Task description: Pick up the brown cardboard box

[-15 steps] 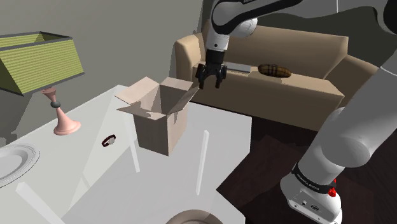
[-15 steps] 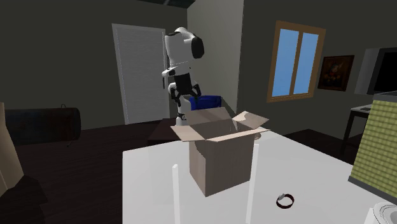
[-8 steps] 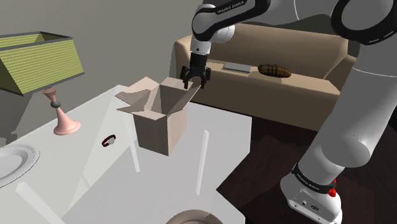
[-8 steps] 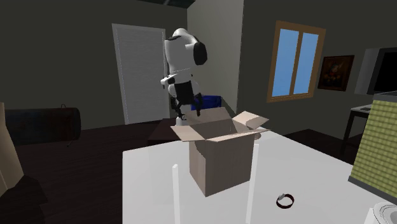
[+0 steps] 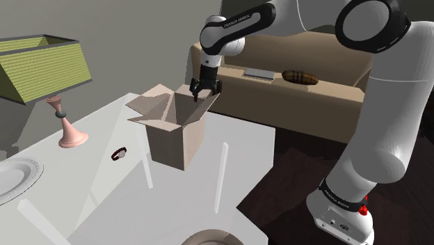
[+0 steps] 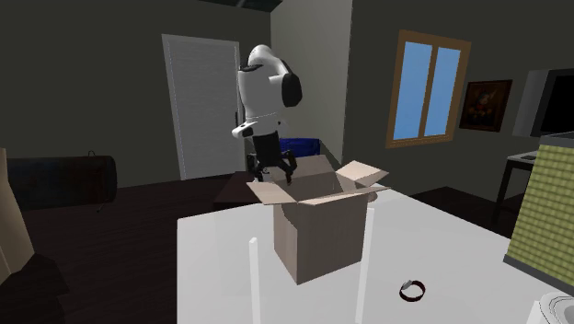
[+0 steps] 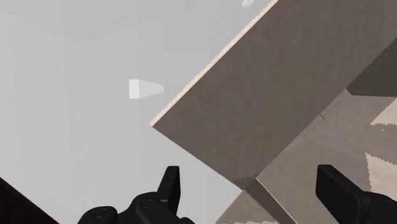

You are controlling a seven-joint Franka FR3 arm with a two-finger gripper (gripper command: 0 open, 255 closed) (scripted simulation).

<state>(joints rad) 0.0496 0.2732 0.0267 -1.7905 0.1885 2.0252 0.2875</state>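
Since 0.5 s ago my gripper (image 5: 199, 91) has come lower and further toward the shoulder view's left. It now hangs open, holding nothing, over the sofa-side rim of the box (image 5: 170, 136). The box stands on the tabletop (image 5: 104, 188), flaps spread. The bracelet (image 5: 120, 154) and lamp (image 5: 55, 76) sit well apart from it.

The white arm (image 5: 389, 104) is arching up and over, its black hand (image 5: 205, 93) pointing down, 2 fingers (image 7: 170, 184) standing apart.

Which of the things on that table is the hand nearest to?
The open cardboard box: the hand hangs right over its rim, while the lamp, plate and small ring sit farther off.
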